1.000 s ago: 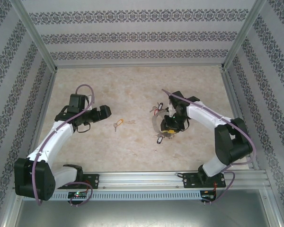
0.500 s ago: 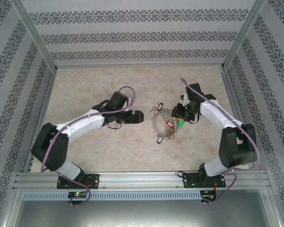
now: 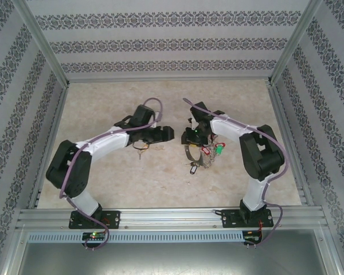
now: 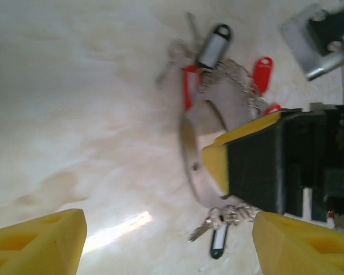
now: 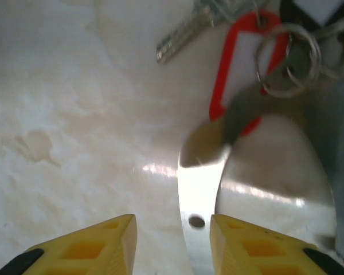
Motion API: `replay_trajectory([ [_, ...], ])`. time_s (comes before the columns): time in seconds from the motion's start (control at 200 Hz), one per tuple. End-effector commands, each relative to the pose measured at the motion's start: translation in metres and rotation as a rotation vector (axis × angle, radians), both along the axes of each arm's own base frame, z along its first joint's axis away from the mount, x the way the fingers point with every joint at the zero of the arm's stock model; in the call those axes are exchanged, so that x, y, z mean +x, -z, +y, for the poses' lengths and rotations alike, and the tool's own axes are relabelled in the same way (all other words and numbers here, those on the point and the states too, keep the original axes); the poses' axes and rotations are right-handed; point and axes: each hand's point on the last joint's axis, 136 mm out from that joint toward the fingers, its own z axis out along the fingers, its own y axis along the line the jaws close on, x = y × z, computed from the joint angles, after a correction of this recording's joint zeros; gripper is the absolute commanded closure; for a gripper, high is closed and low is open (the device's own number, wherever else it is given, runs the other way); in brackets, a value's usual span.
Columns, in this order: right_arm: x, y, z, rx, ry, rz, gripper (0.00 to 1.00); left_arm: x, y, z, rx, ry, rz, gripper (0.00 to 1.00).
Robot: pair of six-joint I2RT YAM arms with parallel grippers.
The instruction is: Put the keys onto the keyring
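Note:
The keyring [image 3: 196,153] lies at mid-table, a curved grey metal band [image 4: 190,163] with a chain and several keys on red [image 4: 262,72], green [image 3: 219,150] and black [image 4: 217,241] tags. My right gripper [image 3: 188,137] is down at its left end. In the right wrist view the band [image 5: 198,195] runs between the yellow fingertips [image 5: 92,247], close to the right one, with a gap on the left; the right gripper [image 5: 173,243] is open. My left gripper [image 3: 166,135] points at the ring from the left, open and holding nothing [image 4: 169,246]. A small loose key [image 3: 140,151] lies under the left wrist.
Patterned walls and metal rails [image 3: 51,123] fence the pale marbled table [image 3: 114,183] on three sides. The two grippers are only a few centimetres apart. A red-tagged key [image 5: 241,74] lies just ahead of the right fingers.
The left arm swung from the left side in toward the ring and its jaws narrowed somewhat. The right gripper lifted off the ring, went right, then came down at the ring's left end.

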Motion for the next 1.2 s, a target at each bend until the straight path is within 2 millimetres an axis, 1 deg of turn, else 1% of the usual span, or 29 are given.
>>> replay_trajectory([
  [0.0, 0.003, 0.007, -0.004, -0.185, 0.094, 0.006, 0.55, -0.008, -0.001, 0.028, -0.028, -0.068, 0.025, 0.22],
  [0.105, 0.004, 0.011, -0.011, -0.346, 0.138, -0.040, 0.50, -0.013, 0.002, 0.050, -0.007, -0.112, 0.015, 0.21],
  [0.18, 0.004, 0.013, -0.012, -0.393, 0.167, -0.055, 0.47, -0.015, 0.004, 0.061, -0.004, -0.140, 0.027, 0.21],
  [0.24, 0.003, 0.011, -0.013, -0.434, 0.173, -0.080, 0.44, -0.017, 0.003, 0.063, 0.000, -0.140, 0.021, 0.21],
  [0.325, 0.004, 0.005, -0.020, -0.498, 0.189, -0.122, 0.41, -0.019, 0.002, 0.065, 0.012, -0.131, 0.020, 0.21],
  [0.42, 0.004, 0.009, -0.019, -0.477, 0.197, -0.118, 0.41, -0.020, 0.001, 0.066, 0.016, -0.127, 0.021, 0.20],
  [0.555, 0.014, 0.023, -0.014, -0.438, 0.198, -0.096, 0.42, -0.021, 0.006, 0.064, 0.003, -0.128, 0.028, 0.20],
  [0.635, 0.019, 0.026, -0.013, -0.410, 0.213, -0.067, 0.44, -0.022, 0.005, 0.063, -0.008, -0.132, 0.027, 0.20],
  [0.789, 0.026, 0.031, -0.017, -0.373, 0.257, -0.041, 0.48, -0.026, 0.006, 0.068, -0.001, -0.146, 0.020, 0.20],
  [0.889, 0.030, 0.030, -0.011, -0.322, 0.275, -0.030, 0.50, -0.028, 0.008, 0.068, -0.010, -0.152, 0.018, 0.20],
  [0.994, 0.029, 0.033, -0.001, -0.233, 0.331, 0.045, 0.52, -0.029, 0.008, 0.067, -0.010, -0.143, 0.024, 0.20],
  [1.039, 0.030, 0.032, -0.001, -0.237, 0.345, 0.045, 0.52, -0.029, 0.008, 0.067, -0.016, -0.145, 0.023, 0.20],
  [1.079, 0.032, 0.032, -0.005, -0.270, 0.361, 0.037, 0.52, -0.029, 0.007, 0.067, -0.023, -0.149, 0.020, 0.20],
  [1.119, 0.032, 0.034, -0.009, -0.302, 0.381, 0.043, 0.53, -0.029, 0.009, 0.066, -0.027, -0.151, 0.021, 0.20],
  [1.194, 0.030, 0.039, -0.010, -0.321, 0.387, 0.064, 0.54, -0.030, 0.009, 0.064, -0.044, -0.147, 0.032, 0.19],
])
